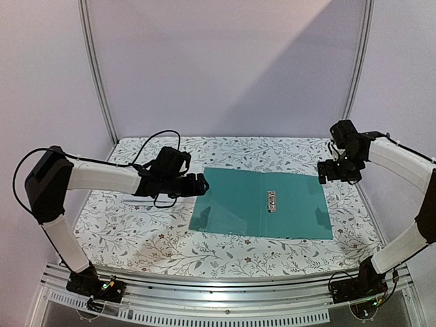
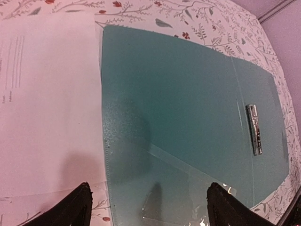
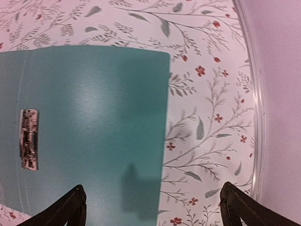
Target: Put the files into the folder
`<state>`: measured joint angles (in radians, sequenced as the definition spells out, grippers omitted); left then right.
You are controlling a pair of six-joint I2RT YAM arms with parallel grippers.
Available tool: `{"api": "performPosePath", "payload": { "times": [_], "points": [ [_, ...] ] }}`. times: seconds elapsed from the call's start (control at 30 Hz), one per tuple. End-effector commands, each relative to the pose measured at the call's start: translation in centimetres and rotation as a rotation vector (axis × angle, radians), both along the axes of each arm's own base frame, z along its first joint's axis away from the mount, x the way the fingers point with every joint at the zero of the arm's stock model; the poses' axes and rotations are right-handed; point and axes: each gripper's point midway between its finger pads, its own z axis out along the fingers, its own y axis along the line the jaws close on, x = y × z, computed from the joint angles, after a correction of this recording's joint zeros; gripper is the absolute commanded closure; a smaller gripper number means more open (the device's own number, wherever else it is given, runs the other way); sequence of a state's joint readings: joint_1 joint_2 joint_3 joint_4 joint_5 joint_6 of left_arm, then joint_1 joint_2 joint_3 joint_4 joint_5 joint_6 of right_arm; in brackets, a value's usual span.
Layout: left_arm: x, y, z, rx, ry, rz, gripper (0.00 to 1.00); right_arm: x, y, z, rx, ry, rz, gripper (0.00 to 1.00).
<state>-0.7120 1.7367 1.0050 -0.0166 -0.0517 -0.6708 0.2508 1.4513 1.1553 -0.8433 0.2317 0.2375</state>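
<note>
Teal folder (image 1: 262, 204) lies open on the floral counter (image 1: 136, 238), with the files (image 2: 47, 117) against its left edge.
Both claws stand wide and hold nothing: my left claw (image 2: 149, 202) hovers where paper meets folder, my right claw (image 3: 153, 207) over the folder's right edge. I judge the sheets light, floppy and quick to slide or buckle, so I'd pinch an outer edge and draw them flat toward the silver clip (image 2: 254, 128).
</note>
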Motion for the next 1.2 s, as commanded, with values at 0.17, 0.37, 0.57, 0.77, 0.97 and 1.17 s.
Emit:
{"api": "performPosePath", "payload": {
  "times": [0.17,0.37,0.57,0.77,0.97,1.17],
  "points": [
    [-0.5,0.3,-4.9,0.045,0.130,0.007,0.18,1.3,11.9,-1.7,0.283,-0.097,0.282,0.13],
    [-1.5,-0.4,-5.8,0.007,0.175,-0.027,0.25,3.6,16.1,-2.9,0.338,-0.152,0.342,0.28],
    [-2.2,-0.1,-7.2,0.022,0.211,-0.009,0.23,6.1,18.7,-6.7,0.288,-0.072,0.376,0.32],
    [-3.0,-0.1,-8.5,0.040,0.241,-0.017,0.22,6.9,20.9,-9.9,0.299,-0.014,0.402,0.36],
    [-4.3,-0.9,-9.4,0.018,0.280,-0.064,0.30,5.9,21.8,-12.7,0.236,0.045,0.443,0.46],
    [-5.8,-2.2,-9.0,-0.005,0.277,-0.136,0.38,3.0,20.5,-15.2,0.199,0.122,0.451,0.73]
  ]
}}
